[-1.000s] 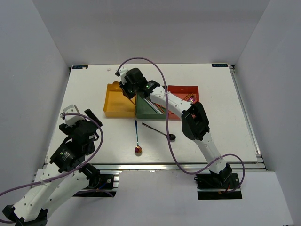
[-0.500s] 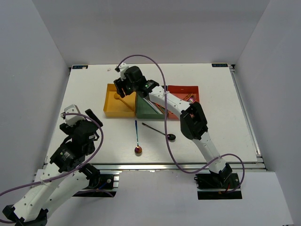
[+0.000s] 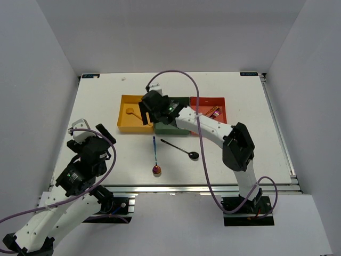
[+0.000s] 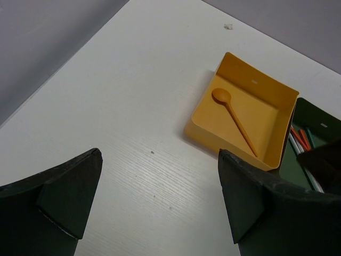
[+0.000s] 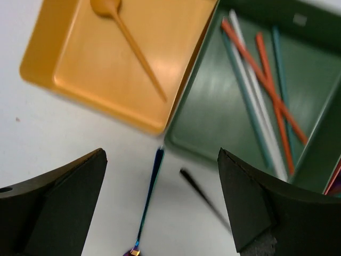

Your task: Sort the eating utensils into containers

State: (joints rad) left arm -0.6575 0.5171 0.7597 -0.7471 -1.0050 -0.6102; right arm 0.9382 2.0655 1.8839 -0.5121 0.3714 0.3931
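An orange spoon [image 3: 133,113] [image 4: 234,118] [image 5: 133,48] lies alone in the yellow-orange tray [image 3: 125,125] [image 4: 205,130] [image 5: 101,74]. My right gripper [image 3: 151,116] [image 5: 160,213] hovers open and empty over the seam between that tray and the dark green tray [image 3: 168,129] [image 5: 224,112], which holds orange, white and teal chopsticks [image 5: 258,101]. The red tray [image 3: 201,102] holds more utensils. A blue-purple spoon [image 3: 155,154] [image 5: 149,197] and a black spoon [image 3: 180,149] [image 5: 202,194] lie on the table. My left gripper [image 3: 91,130] [image 4: 160,181] stays open at the near left.
The right arm crosses above the green tray and hides most of it in the top view. A small white speck [image 3: 123,79] [image 4: 228,26] lies at the far left of the table. A metal rail [image 3: 202,186] runs along the near edge.
My right gripper has opened and the orange spoon now lies in the yellow-orange tray. The right arm has drawn back toward the near side. The left arm has not moved.
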